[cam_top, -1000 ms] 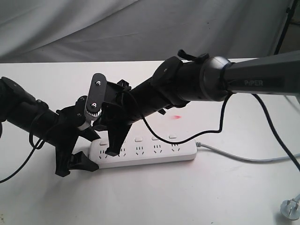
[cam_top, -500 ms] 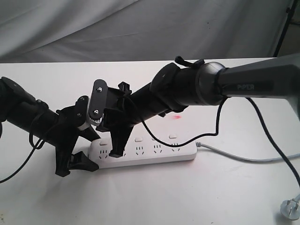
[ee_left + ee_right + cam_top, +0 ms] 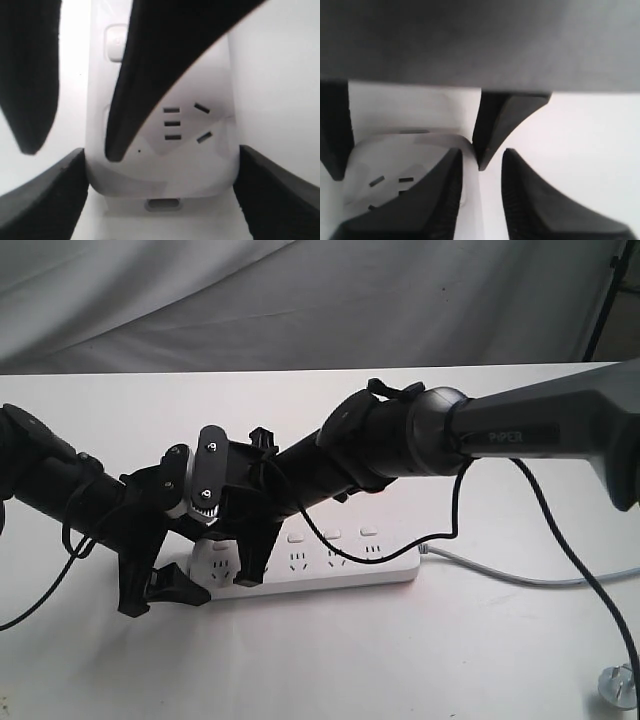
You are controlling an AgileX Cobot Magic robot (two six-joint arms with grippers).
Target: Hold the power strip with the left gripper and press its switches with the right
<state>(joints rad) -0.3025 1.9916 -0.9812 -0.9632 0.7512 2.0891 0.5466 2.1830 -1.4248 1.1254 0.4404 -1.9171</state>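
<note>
Jaws of the left gripper [image 3: 165, 592] clamp the rounded end of the power strip [image 3: 330, 565], a smooth white plastic bar lying flat on the white desk [image 3: 400, 660]. Right gripper [image 3: 243, 565] jaws stand narrowly apart, 1 tapering black tip over the end socket. Rounded-square switches [image 3: 333, 534] line its far edge.

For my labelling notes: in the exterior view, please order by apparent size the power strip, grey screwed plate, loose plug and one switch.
1. power strip
2. grey screwed plate and loose plug: alike, and the plug is cut by the frame edge, so unranked
3. switch
</note>
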